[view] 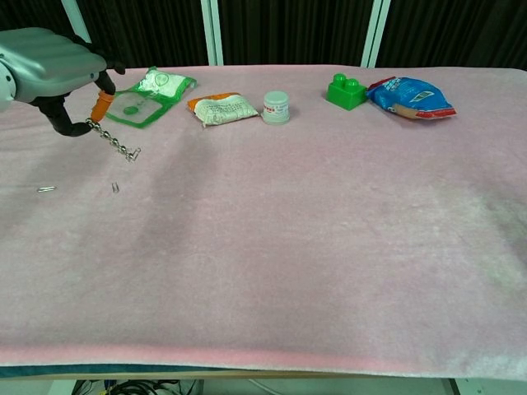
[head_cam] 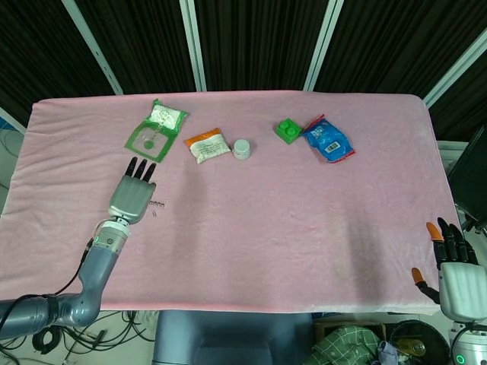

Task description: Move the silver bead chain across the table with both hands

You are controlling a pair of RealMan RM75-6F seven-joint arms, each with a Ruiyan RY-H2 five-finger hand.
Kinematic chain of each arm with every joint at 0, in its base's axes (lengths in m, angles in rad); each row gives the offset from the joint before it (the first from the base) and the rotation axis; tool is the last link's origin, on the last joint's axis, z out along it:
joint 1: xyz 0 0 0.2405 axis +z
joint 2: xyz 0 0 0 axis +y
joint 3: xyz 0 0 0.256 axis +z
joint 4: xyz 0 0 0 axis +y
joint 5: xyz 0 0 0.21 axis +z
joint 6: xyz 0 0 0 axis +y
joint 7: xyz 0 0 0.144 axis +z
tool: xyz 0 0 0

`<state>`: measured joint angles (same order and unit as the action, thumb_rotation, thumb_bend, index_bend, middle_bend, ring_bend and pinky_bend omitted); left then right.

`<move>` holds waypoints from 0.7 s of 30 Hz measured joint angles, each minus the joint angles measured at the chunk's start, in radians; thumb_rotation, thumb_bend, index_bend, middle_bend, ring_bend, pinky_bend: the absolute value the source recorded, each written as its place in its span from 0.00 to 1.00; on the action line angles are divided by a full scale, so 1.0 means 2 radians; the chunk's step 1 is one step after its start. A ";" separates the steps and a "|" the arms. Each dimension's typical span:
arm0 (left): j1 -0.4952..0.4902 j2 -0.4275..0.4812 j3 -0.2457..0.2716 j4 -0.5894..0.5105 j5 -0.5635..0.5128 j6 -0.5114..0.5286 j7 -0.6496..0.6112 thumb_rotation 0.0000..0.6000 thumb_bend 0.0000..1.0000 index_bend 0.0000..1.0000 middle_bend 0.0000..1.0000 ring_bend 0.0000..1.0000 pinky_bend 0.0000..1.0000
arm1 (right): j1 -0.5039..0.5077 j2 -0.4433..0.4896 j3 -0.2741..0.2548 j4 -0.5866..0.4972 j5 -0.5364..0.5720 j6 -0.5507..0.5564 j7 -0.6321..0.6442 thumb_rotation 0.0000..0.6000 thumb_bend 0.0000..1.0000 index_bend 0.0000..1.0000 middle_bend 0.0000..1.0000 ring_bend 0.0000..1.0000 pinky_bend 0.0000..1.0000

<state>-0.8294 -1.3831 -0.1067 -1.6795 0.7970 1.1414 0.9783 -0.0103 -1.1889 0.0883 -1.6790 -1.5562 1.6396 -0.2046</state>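
My left hand (view: 51,67) pinches the upper end of the silver bead chain (view: 114,141) between curled fingers, above the pink table (head_cam: 289,228) near its left edge. The chain hangs slantwise, its free end pointing toward four o'clock in the chest view. From there toward three o'clock lies wide bare cloth. My right hand (head_cam: 454,277) waits off the table's near right corner, fingers spread, holding nothing.

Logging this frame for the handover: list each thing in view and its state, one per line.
Left hand: pinches the chain, raised.
Chain: dangles from the left hand.
Right hand: open, off the table's near right corner.
White jar: upright, lid on.
Blue packet: lies flat.
Green brick: studs up.
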 measured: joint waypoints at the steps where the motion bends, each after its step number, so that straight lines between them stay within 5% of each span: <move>1: 0.002 0.002 0.003 0.002 0.001 -0.003 -0.006 1.00 0.37 0.59 0.08 0.00 0.00 | 0.000 0.000 0.000 0.000 0.000 0.000 -0.001 1.00 0.20 0.01 0.00 0.00 0.17; 21: 0.003 -0.015 0.023 0.059 -0.008 -0.034 -0.029 1.00 0.38 0.59 0.08 0.00 0.00 | 0.000 0.001 0.003 0.001 0.003 0.001 0.001 1.00 0.20 0.01 0.00 0.00 0.17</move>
<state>-0.8226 -1.4128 -0.0602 -1.5620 0.7820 1.0725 0.9207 -0.0107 -1.1869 0.0935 -1.6774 -1.5510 1.6424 -0.2019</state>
